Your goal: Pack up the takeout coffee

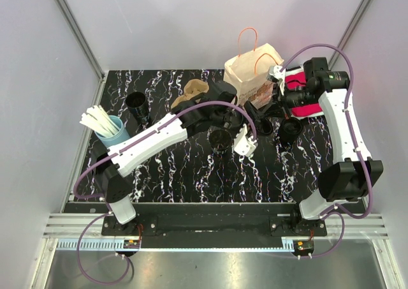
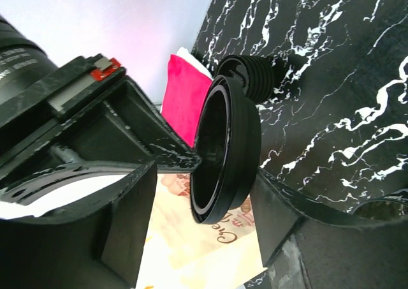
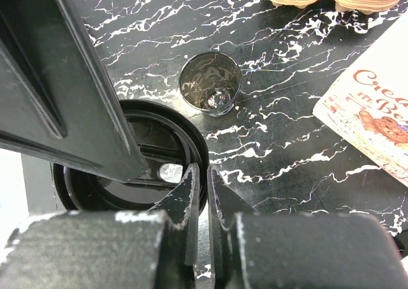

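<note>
My right gripper (image 3: 202, 177) is shut on the rim of a black coffee lid (image 3: 137, 174) and holds it on edge above the table. In the left wrist view the lid (image 2: 226, 152) stands between the wide-open fingers of my left gripper (image 2: 197, 219) and touches the right finger (image 2: 287, 219). In the top view both grippers meet right of centre, the left (image 1: 256, 118) and the right (image 1: 277, 105). An open black cup (image 1: 220, 138) stands on the table just left of them, and it also shows in the right wrist view (image 3: 210, 83). The paper bag (image 1: 252, 72) stands behind.
A stack of black lids (image 1: 291, 130) and a pink packet (image 1: 306, 108) lie at the right. A cardboard cup carrier (image 1: 191, 91) and a second black cup (image 1: 137, 103) are at the back left. A blue cup of white stirrers (image 1: 108, 127) stands at the left edge.
</note>
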`<state>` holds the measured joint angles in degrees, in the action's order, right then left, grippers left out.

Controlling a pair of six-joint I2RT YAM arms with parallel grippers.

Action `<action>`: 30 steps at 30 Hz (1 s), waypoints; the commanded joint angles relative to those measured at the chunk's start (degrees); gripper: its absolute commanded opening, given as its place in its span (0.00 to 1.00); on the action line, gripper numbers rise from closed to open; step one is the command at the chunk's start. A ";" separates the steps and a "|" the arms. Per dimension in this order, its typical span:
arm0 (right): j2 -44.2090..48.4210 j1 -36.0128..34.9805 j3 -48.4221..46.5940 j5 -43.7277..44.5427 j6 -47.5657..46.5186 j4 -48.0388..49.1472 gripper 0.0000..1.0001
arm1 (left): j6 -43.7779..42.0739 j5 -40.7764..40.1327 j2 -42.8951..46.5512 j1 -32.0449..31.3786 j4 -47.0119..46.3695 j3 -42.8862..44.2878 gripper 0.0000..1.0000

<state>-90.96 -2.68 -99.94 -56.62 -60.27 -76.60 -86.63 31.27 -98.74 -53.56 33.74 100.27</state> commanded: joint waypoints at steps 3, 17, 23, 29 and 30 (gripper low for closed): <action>0.43 -0.22 -1.05 -0.86 -1.08 -16.83 0.07 | -1.17 -0.77 0.57 -0.93 -1.57 -0.34 0.41; 2.44 0.57 -4.38 5.10 7.41 -7.65 0.66 | 7.25 -4.10 0.83 -1.72 -0.87 1.15 0.28; 12.11 1.53 -0.26 19.50 18.85 9.68 0.85 | 23.77 -11.74 5.39 -1.81 2.29 -0.16 0.29; 15.46 1.62 1.15 26.47 24.06 17.62 0.88 | 41.25 -22.55 8.39 -1.02 14.50 1.24 0.29; 15.63 1.62 1.41 26.30 24.15 17.88 0.89 | 43.71 -24.31 8.47 -0.67 16.26 1.68 0.30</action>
<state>-76.03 -1.32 -99.70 -35.68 -41.01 -65.36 -57.78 15.86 -93.71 -55.07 41.50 99.50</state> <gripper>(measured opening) 0.878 0.293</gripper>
